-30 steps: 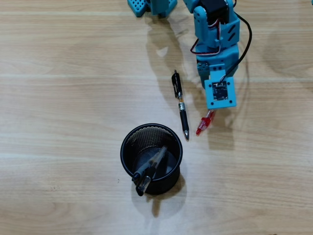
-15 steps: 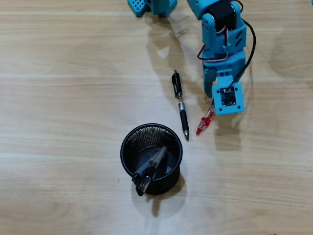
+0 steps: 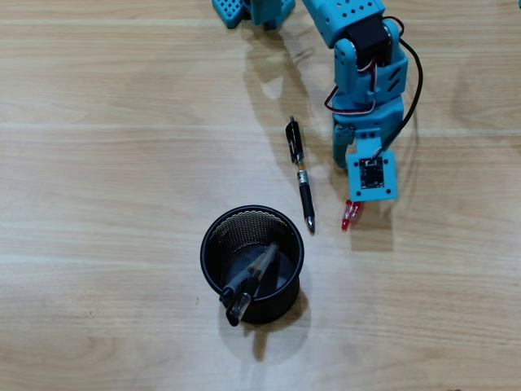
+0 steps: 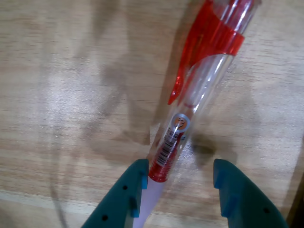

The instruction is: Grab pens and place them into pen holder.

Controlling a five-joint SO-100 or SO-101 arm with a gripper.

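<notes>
Gripper fingers stand spread on either side of the red-and-transparent pen, not yet clamped, apparently lined up to pinch it. That pen lies on the table just right of centre in the overhead view; the pen holder stands nearer mid-table.

Pale wood-grain table fills the view, evenly lit.

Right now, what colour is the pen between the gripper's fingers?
Red and clear pen, best seen in the wrist view.
</notes>
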